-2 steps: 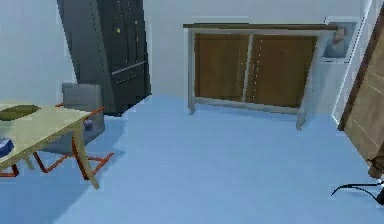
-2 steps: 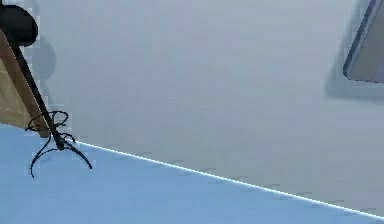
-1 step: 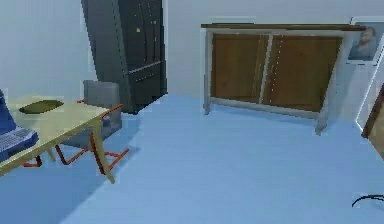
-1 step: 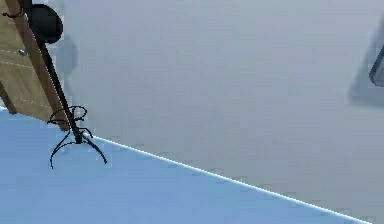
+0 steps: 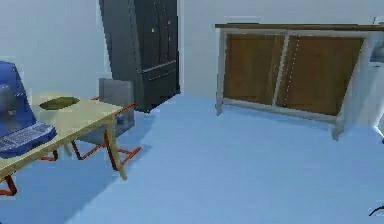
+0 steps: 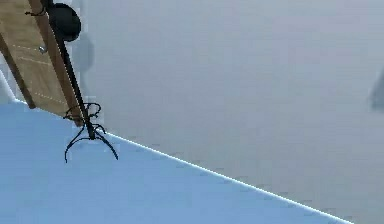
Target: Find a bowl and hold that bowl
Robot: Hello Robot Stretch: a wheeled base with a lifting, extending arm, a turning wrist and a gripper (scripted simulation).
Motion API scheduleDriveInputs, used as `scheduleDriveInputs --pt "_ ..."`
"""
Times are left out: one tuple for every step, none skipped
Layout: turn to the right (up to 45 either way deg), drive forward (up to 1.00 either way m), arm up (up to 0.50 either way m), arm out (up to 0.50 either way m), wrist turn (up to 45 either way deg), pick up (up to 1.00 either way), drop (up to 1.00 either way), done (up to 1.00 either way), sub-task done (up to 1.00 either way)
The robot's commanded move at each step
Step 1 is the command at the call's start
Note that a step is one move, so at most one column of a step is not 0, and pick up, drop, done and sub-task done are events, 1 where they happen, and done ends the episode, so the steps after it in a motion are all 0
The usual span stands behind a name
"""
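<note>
- Still the searching step: a low dark dish [image 5: 60, 102], possibly the bowl, lies on the table [image 5: 95, 113] at the forward view's left.
- Next: drive nearer and confirm it.
- I cannot tell the hand's state.

Robot's own body: colours, shapes, cables and markings cannot be told from either view. Arm side view, bottom edge just right of the middle: plain blue floor [image 6: 210, 200], meeting a pale wall [image 6: 250, 80] farther up. Forward view, lower edge: blue floor again.
</note>
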Motion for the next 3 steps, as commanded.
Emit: scheduleDriveInputs --pt "0.0 0.40 0.00 0.00 0.0 0.00 0.00 0.00 0.00" --pt "-27.0 0.00 0.00 0.00 0.0 0.00 0.00 0.00 0.00" --pt "0.0 0.35 0.00 0.00 0.0 0.00 0.00 0.00 0.00"
